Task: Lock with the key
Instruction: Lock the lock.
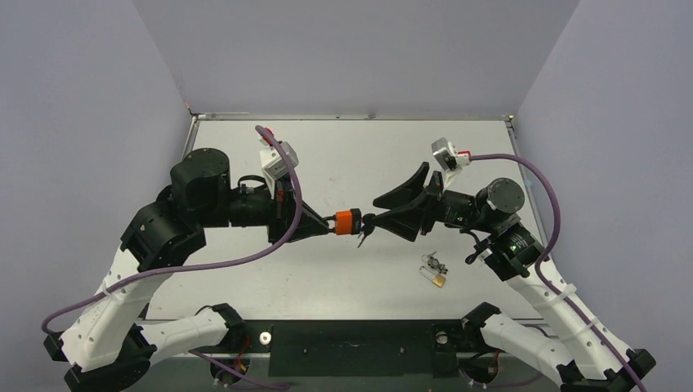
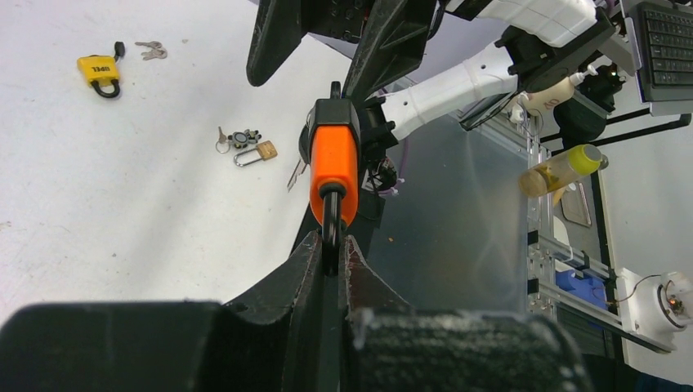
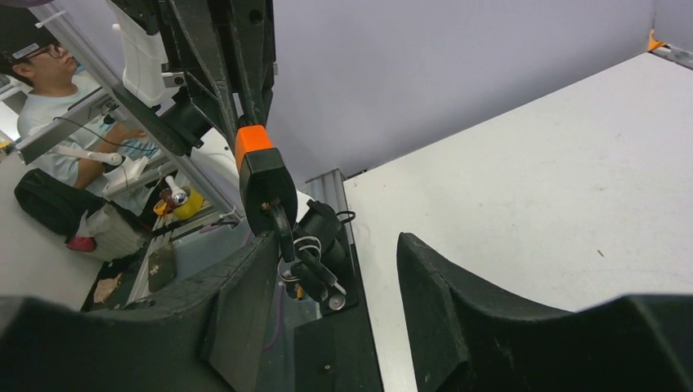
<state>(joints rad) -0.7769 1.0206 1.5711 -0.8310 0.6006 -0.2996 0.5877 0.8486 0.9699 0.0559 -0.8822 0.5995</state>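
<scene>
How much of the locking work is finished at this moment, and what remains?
Done: left tool grips the orange padlock by its shackle; the key sits in the keyhole. In hand: open right tool straddles the key. Remaining: grip and turn it; shackle state unclear.

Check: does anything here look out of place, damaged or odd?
Nothing stands out. The left gripper holds the orange padlock by its shackle, a key sits in its keyhole, and the right gripper is open beside it. A brass padlock and a yellow padlock lie on the table.

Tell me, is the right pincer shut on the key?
No, the right pincer is only half open, the key hanging from the padlock.
</scene>
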